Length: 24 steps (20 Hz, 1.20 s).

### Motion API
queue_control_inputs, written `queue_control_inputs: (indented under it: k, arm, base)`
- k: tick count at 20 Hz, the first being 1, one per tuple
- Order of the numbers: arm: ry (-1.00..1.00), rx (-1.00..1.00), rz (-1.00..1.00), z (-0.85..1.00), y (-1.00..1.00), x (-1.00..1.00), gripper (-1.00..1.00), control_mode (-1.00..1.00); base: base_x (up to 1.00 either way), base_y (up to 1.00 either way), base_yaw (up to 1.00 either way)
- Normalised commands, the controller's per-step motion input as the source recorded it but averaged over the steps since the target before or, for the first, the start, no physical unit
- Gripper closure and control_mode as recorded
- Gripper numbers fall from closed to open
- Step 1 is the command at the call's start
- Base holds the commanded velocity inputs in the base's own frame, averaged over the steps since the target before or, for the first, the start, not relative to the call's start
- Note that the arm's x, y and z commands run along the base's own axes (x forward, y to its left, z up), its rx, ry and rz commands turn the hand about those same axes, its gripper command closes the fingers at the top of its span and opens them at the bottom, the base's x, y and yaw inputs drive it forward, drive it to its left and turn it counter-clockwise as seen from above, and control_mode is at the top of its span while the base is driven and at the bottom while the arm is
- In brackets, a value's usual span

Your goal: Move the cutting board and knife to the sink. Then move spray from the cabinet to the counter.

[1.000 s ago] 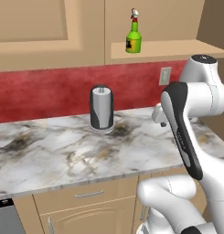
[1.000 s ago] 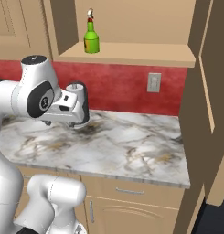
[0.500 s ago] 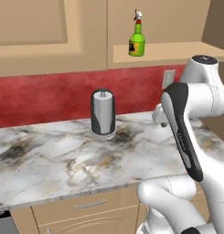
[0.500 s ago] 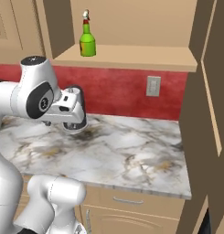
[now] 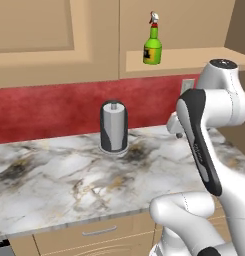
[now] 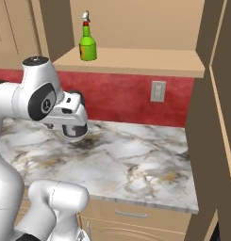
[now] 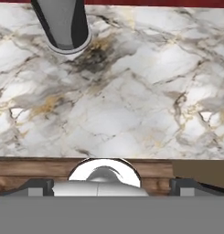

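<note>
While the pincer stands spread, the spray stands upright, nozzle topmost.

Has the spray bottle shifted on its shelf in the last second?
No. The spray stands at the same spot near the left end of the shelf; the whole view shifted, so the camera moved.

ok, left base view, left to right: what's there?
Paper-towel roll on the counter → spray up on the cabinet shelf → wall outlet → robot arm.
</note>
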Motion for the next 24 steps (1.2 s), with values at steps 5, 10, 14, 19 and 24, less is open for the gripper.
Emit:
queue_control_inputs:
  k: [5,10,14,19,24]
  arm:
    - [-0.33,0.0,0.05,0.33,-0.01,-0.04,-1.0,-1.0]
    - [-0.5,0.0,0.01,0.81,0.0,-0.21,-1.0,-1.0]
    - [-0.43,0.0,0.01,0.85,0.0,0.0,-1.0,-1.0]
    - [-0.36,0.02,0.02,0.69,0.0,0.0,-1.0,-1.0]
    - [-0.31,0.03,0.04,0.46,0.0,0.17,-1.0,-1.0]
  base:
    - [0.0,0.0,0.0]
    - [0.0,0.0,0.0]
    - [0.0,0.0,0.0]
    - [0.0,0.0,0.0]
    - [0.0,0.0,0.0]
